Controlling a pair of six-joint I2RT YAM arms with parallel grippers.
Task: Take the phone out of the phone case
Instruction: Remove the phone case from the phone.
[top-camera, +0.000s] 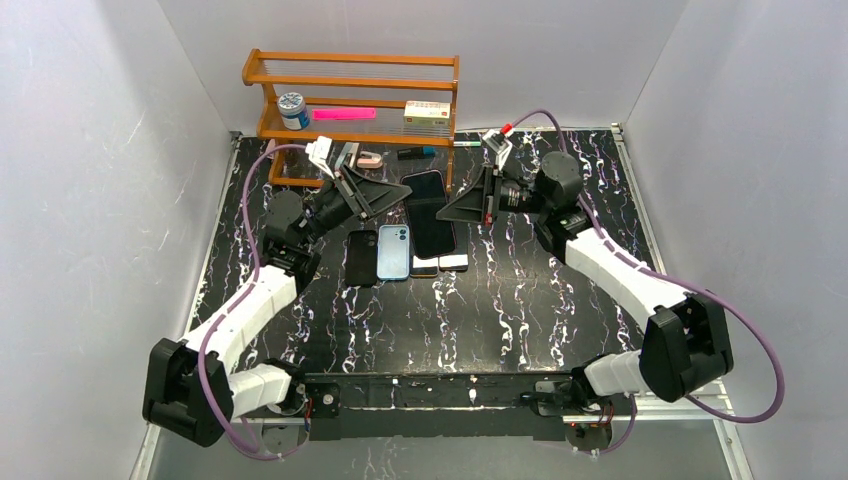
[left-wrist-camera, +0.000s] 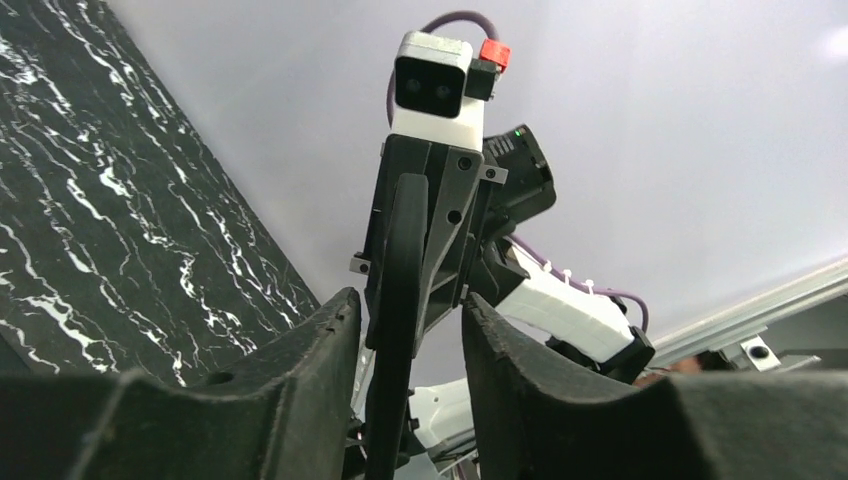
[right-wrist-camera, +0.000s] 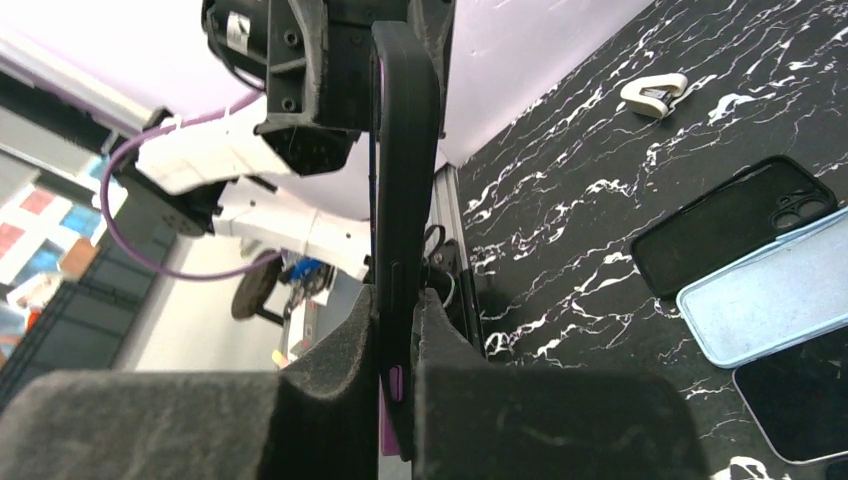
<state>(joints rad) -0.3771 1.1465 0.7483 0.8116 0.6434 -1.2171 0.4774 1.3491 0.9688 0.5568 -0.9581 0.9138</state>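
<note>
Phone case (right-wrist-camera: 405, 150), black and wrapped round its phone (top-camera: 430, 212), hangs above the middle of the black marbled table (top-camera: 520, 300), screen turned up toward the overhead camera, with the two arms meeting at it from either side. The right gripper (right-wrist-camera: 398, 295) is clamped on the case's edge, both pads pressed flat against it with no gap to be seen (a purple sliver shows at the rim just between them). The left gripper (left-wrist-camera: 407, 300) has its jaws apart around the opposite edge: the case stands between the fingers (left-wrist-camera: 300, 370), close to one and with clear daylight before the other, so it straddles rather than grips. In the overhead view the left gripper (top-camera: 395, 195) and right gripper (top-camera: 450, 205) face one another across the width of the phone. On the table just to the left lie an empty black case (top-camera: 361, 258) and, touching its right side, a light blue case (top-camera: 394, 251), camera cutouts toward the far end. The ends of two more handsets (top-camera: 440, 265) show just past the near end of the held phone. Behind stands a wooden rack (top-camera: 350, 68) bearing a jar (top-camera: 292, 110), a pink strip (top-camera: 343, 114) and a small box (top-camera: 428, 111).
</note>
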